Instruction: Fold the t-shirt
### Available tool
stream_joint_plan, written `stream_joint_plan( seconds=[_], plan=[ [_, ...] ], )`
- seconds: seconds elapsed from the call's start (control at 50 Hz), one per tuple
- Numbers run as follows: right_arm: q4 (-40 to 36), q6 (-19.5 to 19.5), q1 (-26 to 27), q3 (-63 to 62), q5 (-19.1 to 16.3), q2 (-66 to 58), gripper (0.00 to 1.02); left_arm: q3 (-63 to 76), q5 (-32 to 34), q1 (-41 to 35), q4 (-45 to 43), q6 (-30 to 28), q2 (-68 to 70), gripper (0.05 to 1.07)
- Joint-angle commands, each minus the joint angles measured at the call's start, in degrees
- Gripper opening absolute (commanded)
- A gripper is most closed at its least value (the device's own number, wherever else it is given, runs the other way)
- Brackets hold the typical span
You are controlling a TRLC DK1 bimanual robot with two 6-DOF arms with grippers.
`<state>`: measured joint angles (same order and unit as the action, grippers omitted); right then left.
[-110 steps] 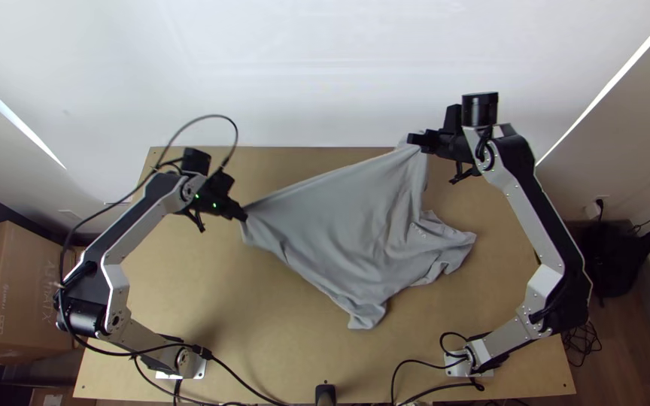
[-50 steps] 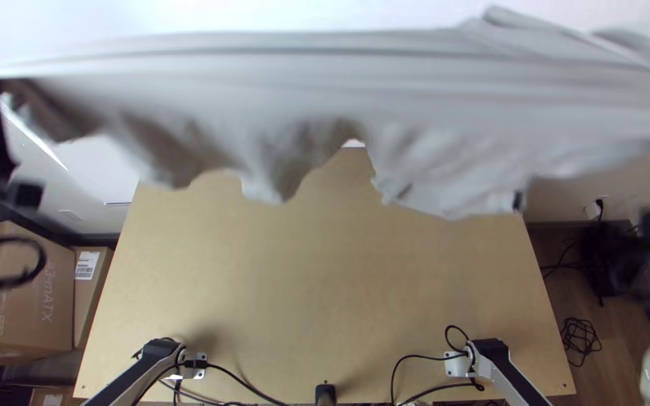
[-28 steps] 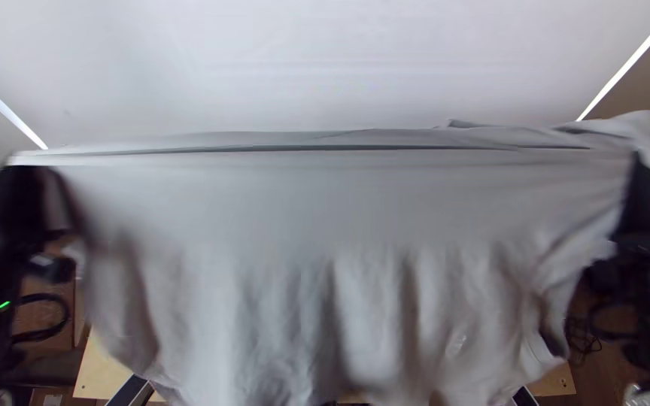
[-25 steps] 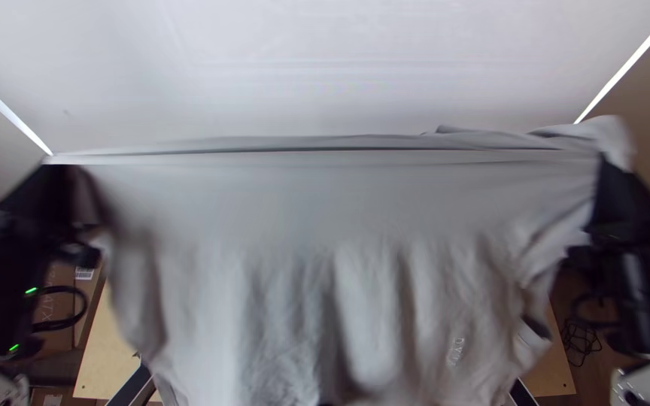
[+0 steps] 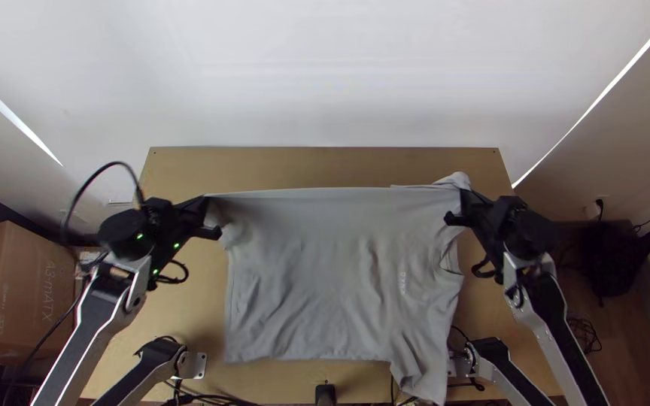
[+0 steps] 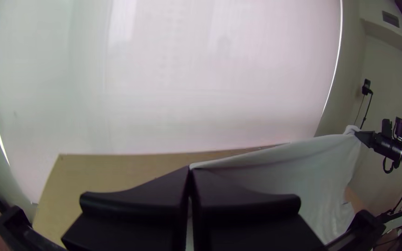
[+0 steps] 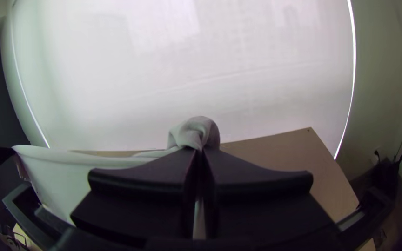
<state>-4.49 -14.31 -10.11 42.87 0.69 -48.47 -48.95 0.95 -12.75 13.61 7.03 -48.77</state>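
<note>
- The grey t-shirt (image 5: 325,263) is stretched between both arms over the table (image 5: 302,165), one lower corner seen across the near edge.
- Its upper left corner is pinched by the left gripper (image 5: 207,200).
- Bunched cloth at its upper right is pinched by the right gripper (image 5: 463,195).

I observe a cardboard box (image 5: 16,293) left of the table (image 5: 325,163), tangled cable (image 5: 584,333) at right, and a pale panel (image 5: 325,75) beyond.
</note>
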Motion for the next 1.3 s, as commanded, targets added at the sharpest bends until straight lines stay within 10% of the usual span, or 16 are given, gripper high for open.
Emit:
stream_joint_plan(
  seconds=[0.0, 0.42, 1.12, 1.18, 1.28],
  plan=[
    [4.6, -2.0, 0.8, -0.2, 2.9, -7.7, 0.02, 1.4, -0.7, 2.6, -5.2, 2.5, -6.9, 0.07],
    [7.6, -4.1, 0.7, 15.9, 2.0, -41.7, 0.02, -9.3, -0.8, 7.2, -20.1, 2.6, -40.9, 0.07],
    [5.2, -4.2, 2.6, 47.1, 2.6, -71.2, 0.02, -44.7, -2.6, 10.0, -18.4, 5.3, -73.7, 0.08],
    [5.2, -4.7, 2.8, 48.1, 2.7, -71.4, 0.10, -45.0, -2.7, 10.0, -19.2, 6.3, -73.7, 0.24],
    [5.2, -4.9, 3.2, 48.3, 3.4, -71.2, 0.60, -45.0, -2.8, 9.9, -20.1, 6.6, -73.0, 0.86]
  ],
)
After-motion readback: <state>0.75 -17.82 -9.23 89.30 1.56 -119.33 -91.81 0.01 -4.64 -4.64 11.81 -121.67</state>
